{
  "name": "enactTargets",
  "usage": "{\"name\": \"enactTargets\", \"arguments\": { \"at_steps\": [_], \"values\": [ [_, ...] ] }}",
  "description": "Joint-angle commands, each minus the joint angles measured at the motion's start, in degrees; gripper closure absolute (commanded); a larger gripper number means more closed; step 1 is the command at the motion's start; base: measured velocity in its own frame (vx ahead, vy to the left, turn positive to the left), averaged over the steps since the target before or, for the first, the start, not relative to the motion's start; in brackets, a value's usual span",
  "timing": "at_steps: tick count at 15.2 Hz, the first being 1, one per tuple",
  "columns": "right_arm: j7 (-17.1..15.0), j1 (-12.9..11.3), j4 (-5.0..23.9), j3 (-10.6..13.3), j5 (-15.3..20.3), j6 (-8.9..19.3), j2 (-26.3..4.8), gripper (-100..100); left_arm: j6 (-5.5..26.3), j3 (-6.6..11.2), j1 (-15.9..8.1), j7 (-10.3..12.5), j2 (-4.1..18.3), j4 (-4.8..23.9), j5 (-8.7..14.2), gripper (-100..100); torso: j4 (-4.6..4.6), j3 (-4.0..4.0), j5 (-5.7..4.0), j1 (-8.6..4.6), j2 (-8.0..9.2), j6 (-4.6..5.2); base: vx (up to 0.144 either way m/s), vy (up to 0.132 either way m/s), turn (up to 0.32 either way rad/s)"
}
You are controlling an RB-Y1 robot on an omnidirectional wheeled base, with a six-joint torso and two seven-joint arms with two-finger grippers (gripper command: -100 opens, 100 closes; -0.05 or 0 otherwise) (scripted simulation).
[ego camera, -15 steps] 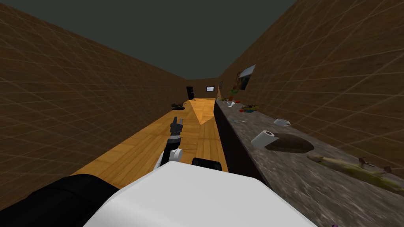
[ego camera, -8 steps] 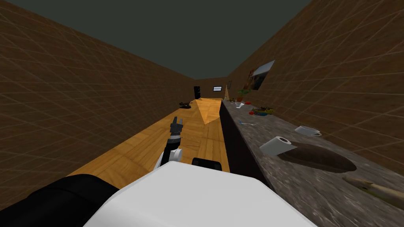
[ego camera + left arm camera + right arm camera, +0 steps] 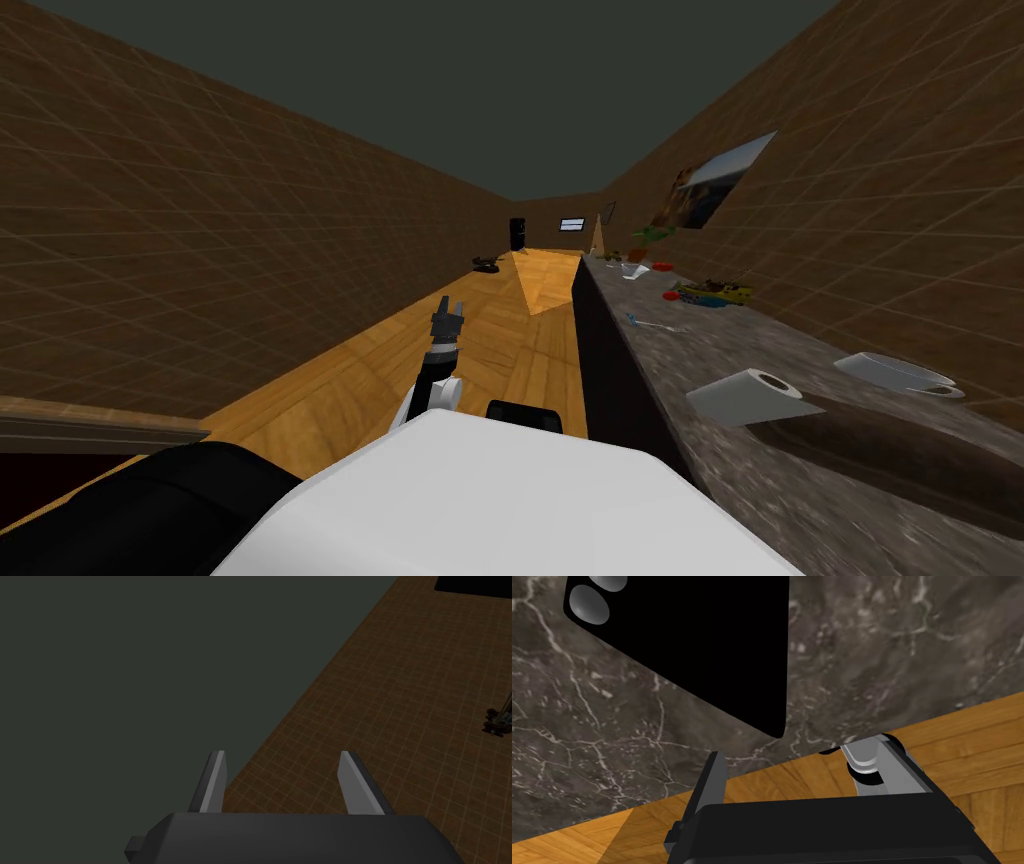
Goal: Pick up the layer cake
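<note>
Approach: face dark brown low mound (image 3: 900, 455), prob. cake, on grey marbled counter (image 3: 715, 345), w/ left gripper (image 3: 282, 756) and right gripper (image 3: 789, 752) fingers apart, empty.

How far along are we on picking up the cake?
Done: I stand alongside the marbled counter. In hand: nothing; left gripper and right gripper both have jaws open and empty. Left: the whole pick. A brown mound beside the paper roll may be the cake, though I cannot tell; reach, grasp, lift.
</note>
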Motion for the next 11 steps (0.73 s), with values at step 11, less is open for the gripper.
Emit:
{"name": "enactTargets", "arguments": {
  "at_steps": [11],
  "values": [
    [0.2,5.4,1.3,-1.8,8.7,0.1,-3.5,-100,0.0,0.01,0.0,0.0,0.0,0.0,0.0,0,-0.01,-0.04,0.0,0.02,-0.09,0.04,-0.04,-0.009,0.188]
  ]
}}
